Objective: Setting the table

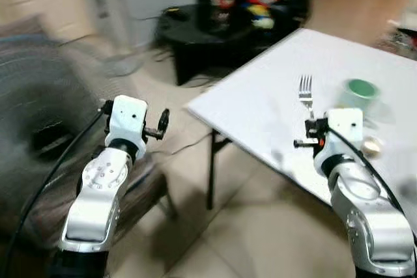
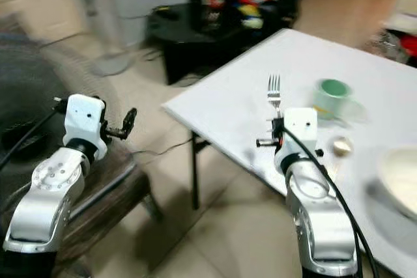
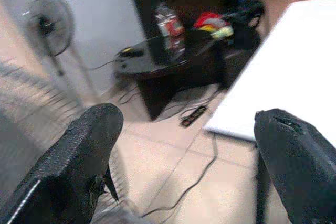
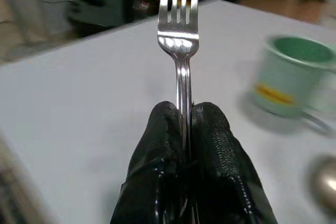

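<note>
The right hand (image 4: 185, 129) is clenched on a fork (image 4: 178, 22), tines pointing away, held above the white tabletop (image 1: 273, 89). A green mug (image 2: 332, 97) and a bowl (image 2: 399, 180) already sit just beyond and beside it, so the setting looks partly done, the fork not yet laid. The left hand (image 3: 184, 150) hangs released off the tabletop's edge.

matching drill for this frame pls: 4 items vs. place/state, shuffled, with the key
Items:
1. fork
2. green mug
3. left gripper
4. standing fan

Place or state:
A. open, held over the floor beside the white table
B. on the floor by the wall, past the black low table
C. clamped nearly level in the right gripper, tines forward
D. standing on the white table, to the right of the fork

Pairs: 1-C, 2-D, 3-A, 4-B
</note>
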`<state>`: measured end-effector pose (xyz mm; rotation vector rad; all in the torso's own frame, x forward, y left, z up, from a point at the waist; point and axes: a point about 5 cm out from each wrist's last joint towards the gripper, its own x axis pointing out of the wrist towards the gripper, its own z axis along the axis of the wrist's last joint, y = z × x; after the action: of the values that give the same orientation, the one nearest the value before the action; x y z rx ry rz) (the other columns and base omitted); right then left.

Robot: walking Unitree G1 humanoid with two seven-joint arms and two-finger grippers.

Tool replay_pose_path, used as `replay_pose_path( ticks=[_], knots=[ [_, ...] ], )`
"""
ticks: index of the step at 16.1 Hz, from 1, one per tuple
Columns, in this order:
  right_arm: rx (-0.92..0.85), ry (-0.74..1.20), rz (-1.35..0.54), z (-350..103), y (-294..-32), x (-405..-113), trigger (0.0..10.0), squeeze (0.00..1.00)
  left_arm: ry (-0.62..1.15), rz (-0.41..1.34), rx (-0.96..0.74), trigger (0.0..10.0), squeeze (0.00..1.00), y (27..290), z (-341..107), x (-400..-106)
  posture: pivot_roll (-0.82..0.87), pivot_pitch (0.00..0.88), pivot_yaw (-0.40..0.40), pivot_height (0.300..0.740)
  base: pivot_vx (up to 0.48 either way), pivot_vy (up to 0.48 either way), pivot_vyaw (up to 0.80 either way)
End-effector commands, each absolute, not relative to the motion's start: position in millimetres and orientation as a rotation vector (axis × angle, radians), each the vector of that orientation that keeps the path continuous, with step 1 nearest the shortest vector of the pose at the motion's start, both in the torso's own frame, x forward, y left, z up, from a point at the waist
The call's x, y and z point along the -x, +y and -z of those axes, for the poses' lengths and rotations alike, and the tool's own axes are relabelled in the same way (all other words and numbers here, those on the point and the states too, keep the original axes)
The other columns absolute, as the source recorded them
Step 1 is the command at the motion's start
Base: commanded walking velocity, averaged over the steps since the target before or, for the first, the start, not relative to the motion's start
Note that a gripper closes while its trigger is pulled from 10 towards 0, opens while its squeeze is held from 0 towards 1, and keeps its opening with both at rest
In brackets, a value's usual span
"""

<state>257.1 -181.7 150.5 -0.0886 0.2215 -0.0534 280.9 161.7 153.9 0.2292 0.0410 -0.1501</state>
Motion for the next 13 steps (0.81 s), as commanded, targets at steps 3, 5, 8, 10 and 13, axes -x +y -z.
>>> replay_pose_path(
  ticks=[3,5,8,10,13],
  knots=[
    [0.102,0.202,0.035,-153.1,-179.0,-261.6,10.0,0.00,0.022,0.141,-0.245,10.0,0.00,165.1,-158.0,-280.0,0.05,0.000,0.046,0.740,0.325,0.000,0.00],
    [0.102,0.203,0.023,-153.0,-177.6,-261.3,10.0,0.00,0.018,0.139,-0.242,10.0,0.00,164.4,-158.8,-281.0,0.05,0.000,0.047,0.740,0.328,0.000,0.00],
    [0.097,0.198,0.000,-154.2,-177.6,-260.4,10.0,0.00,0.015,0.142,-0.237,10.0,0.00,161.4,-159.1,-281.2,0.05,0.000,0.049,0.740,0.324,0.000,0.00],
    [0.092,0.197,0.002,-154.5,-177.7,-261.0,10.0,0.00,0.016,0.141,-0.235,10.0,0.00,161.7,-158.6,-281.8,0.05,0.000,0.051,0.740,0.326,0.000,0.00],
    [0.086,0.195,-0.005,-154.4,-176.3,-260.4,10.0,0.00,0.013,0.141,-0.234,10.0,0.00,161.4,-159.8,-284.7,0.04,0.000,0.058,0.740,0.326,0.000,0.00]
  ],
)
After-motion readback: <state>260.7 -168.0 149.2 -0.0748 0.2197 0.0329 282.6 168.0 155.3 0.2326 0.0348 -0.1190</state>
